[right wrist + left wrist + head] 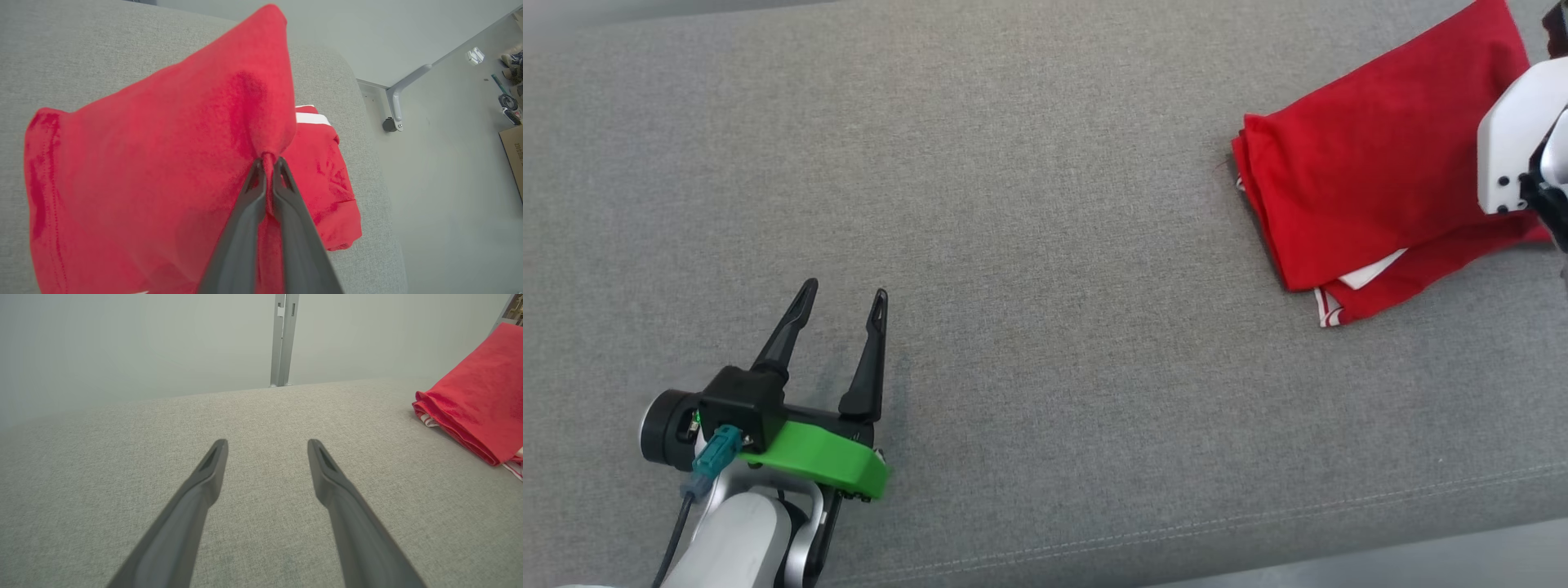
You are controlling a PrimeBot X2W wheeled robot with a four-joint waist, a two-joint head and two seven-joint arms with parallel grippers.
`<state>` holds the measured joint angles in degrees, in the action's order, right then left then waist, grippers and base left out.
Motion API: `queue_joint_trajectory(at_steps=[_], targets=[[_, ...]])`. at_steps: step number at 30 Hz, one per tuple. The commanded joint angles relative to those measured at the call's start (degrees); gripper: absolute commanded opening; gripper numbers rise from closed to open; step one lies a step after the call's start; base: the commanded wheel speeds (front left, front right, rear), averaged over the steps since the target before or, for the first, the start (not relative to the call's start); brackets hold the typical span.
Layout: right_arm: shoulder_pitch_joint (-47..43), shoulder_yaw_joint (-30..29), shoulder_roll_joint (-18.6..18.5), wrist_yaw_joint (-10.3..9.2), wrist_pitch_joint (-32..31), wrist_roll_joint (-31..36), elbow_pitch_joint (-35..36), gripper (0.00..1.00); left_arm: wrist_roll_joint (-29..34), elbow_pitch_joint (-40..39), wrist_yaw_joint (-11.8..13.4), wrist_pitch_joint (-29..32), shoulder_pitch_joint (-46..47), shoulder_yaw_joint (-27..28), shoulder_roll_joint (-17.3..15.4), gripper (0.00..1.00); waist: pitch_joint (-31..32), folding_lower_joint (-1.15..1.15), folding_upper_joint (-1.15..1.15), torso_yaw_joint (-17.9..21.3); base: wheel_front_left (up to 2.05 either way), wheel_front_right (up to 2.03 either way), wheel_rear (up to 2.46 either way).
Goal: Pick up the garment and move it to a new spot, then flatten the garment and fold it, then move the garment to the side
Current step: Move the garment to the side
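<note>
i judge this the move aside: i'd slide the folded red garment (1372, 163) low and slowly so its layers don't slip apart. it lies at the right end of the grey cushion (1013, 204). my right gripper (267, 163) reaches over it, pinched on a fold of its top layer. my left gripper (844, 287) rests low, fingers spread wide, well apart from it.

You are looking at a padded surface (1013, 245) covered in grey woven fabric, with a stitched seam (1258, 523) running along its near edge. The red garment (1372, 163) lies folded near the surface's far right corner. White trim (1372, 269) shows at the garment's near end, and part of the garment is raised off the fabric.
</note>
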<state>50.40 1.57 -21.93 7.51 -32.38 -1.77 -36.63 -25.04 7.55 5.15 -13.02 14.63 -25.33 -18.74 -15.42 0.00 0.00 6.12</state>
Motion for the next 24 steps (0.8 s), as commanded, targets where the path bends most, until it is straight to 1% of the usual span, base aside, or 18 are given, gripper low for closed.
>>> queue_joint_trajectory(at_steps=[1,7,10,16,24], targets=[[0.87,-0.56,-1.15,-0.06,-0.74,0.64,0.81,0.00,0.40,-0.71,0.47,0.31,0.93,0.07,-0.70,1.00,-1.20,0.00,0.00,1.03,0.00,0.00,0.00],[1.86,-1.96,-4.60,-0.05,-2.30,1.24,3.83,0.00,0.43,-1.57,0.60,0.85,0.38,-0.18,-1.43,1.00,-1.74,0.00,0.00,1.56,0.00,0.00,0.00],[2.05,-2.84,-5.31,-0.06,-2.22,1.63,4.63,0.00,0.39,-1.70,0.54,1.14,0.20,-0.34,-1.63,1.00,-1.98,0.00,0.00,1.61,0.00,0.00,0.00],[1.29,-6.76,-4.84,-0.06,-1.06,4.65,4.45,0.00,0.90,-2.56,0.24,2.09,1.33,-1.10,-2.24,1.00,-3.74,0.00,0.00,0.79,0.00,0.00,0.00],[0.13,-15.05,-5.16,-0.07,2.85,13.11,1.70,0.00,1.65,-4.08,0.53,3.32,1.94,-1.53,-3.57,1.00,-6.97,0.00,0.00,-1.57,0.00,0.00,0.00]])
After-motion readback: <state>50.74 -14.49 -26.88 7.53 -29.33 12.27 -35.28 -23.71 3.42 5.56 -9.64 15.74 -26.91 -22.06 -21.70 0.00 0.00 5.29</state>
